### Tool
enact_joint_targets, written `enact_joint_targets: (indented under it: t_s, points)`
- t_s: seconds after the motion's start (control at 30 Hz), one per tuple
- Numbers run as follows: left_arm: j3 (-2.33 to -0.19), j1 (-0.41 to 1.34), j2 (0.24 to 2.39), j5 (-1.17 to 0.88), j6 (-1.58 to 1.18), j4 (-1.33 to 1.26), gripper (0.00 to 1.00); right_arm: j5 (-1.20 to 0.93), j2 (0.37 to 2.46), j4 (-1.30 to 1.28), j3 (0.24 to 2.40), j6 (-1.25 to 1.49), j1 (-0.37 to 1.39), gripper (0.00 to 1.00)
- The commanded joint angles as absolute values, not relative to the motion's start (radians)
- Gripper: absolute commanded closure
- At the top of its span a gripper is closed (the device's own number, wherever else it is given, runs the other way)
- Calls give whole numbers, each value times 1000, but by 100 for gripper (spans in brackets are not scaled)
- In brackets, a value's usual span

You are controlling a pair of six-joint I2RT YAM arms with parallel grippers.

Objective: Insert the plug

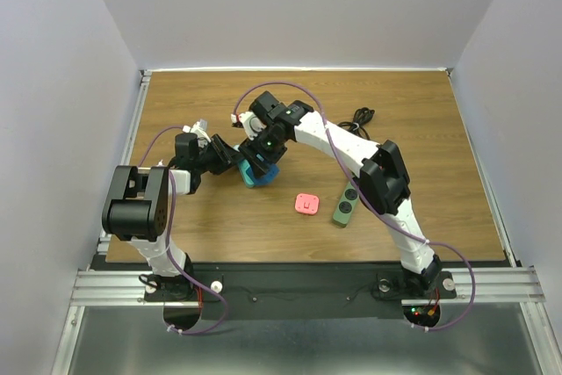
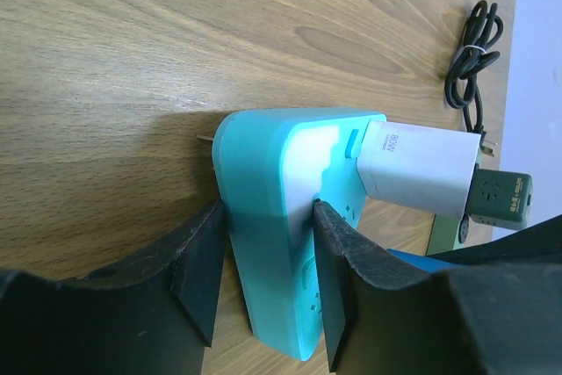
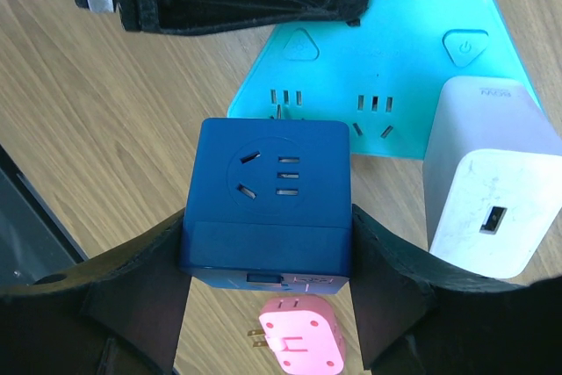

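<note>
Power strips: I count two, a teal power strip (image 2: pixel 263 217) clamped between my left gripper's (image 2: pixel 268 248) fingers, and a green power strip (image 1: pixel 345 205) well apart from both hands.
Plug-in blocks: three, a blue cube adapter (image 3: pixel 268 195) gripped in my right gripper (image 3: pixel 268 243), a white charger (image 3: pixel 487 182) just beside that hand, and a pink adapter (image 3: pixel 303 344) under it.
Cable bundles: one black cable (image 1: pixel 358 118), far from either hand.
Grippers: two.

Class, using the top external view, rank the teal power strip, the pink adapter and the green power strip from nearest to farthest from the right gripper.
Measured from the right gripper:
1. teal power strip, right beneath it.
2. pink adapter, toward the table's near edge.
3. green power strip, farther right, past the pink adapter.
</note>
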State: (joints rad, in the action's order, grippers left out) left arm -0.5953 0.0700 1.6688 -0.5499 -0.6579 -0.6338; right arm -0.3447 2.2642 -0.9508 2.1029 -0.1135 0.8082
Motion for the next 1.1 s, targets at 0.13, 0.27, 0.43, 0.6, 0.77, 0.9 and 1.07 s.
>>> enact_joint_targets:
  t_s: [0.13, 0.27, 0.43, 0.6, 0.77, 0.9, 1.07]
  points:
    - [-583, 69, 1643, -548, -603, -601, 60, -293, 2279, -1006, 2146, -140, 821, 100]
    - [-583, 71, 1637, -546, -598, -597, 60, -291, 2293, -1005, 2169, -141, 822, 100]
    - [-581, 71, 1635, -549, -591, -594, 60, -291, 2324, -1005, 2213, -140, 822, 100]
    - [-581, 71, 1628, -549, -589, -588, 60, -308, 2336, -1006, 2232, -138, 822, 100]
    - [-583, 71, 1621, -551, -586, -583, 60, -331, 2335, -1009, 2226, -138, 824, 100]
    - [-584, 71, 1623, -552, -584, -581, 60, -344, 2338, -1014, 2220, -144, 830, 100]
    - [-584, 71, 1626, -552, -583, -580, 60, -344, 2342, -1025, 2224, -147, 838, 100]
